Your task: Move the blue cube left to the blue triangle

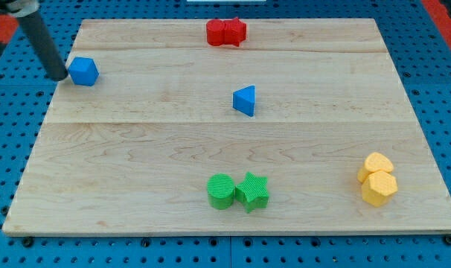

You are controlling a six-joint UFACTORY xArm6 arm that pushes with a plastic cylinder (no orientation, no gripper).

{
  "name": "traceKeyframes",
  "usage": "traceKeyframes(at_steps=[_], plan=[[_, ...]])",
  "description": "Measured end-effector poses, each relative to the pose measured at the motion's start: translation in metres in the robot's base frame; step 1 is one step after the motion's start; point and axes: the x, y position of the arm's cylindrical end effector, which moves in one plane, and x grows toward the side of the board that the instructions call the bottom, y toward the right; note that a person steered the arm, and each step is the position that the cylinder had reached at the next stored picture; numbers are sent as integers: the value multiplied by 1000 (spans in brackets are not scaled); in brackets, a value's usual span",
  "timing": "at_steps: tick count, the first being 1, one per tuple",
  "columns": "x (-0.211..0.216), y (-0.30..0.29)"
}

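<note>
The blue cube (83, 71) sits near the board's upper left edge. The blue triangle (245, 100) lies near the middle of the board, well to the cube's right and a little lower. My tip (58, 76) is at the end of the dark rod that slants in from the view's top left. It stands just left of the blue cube, very close to it or touching it.
Two red blocks (226, 33) sit together at the top centre. A green cylinder (221, 191) and a green star (252, 192) sit at the bottom centre. Two yellow blocks (378, 179) sit at the lower right. The wooden board (136, 149) lies on a blue pegboard.
</note>
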Motion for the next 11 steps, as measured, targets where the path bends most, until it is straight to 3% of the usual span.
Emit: traceKeyframes(at_steps=[1,2,3,4,6,8,9,10,11], plan=[[4,70],[-4,53],[-37,-7],[-48,16],[46,138],[-6,67],[-46,70],[-39,133],[-2,197]])
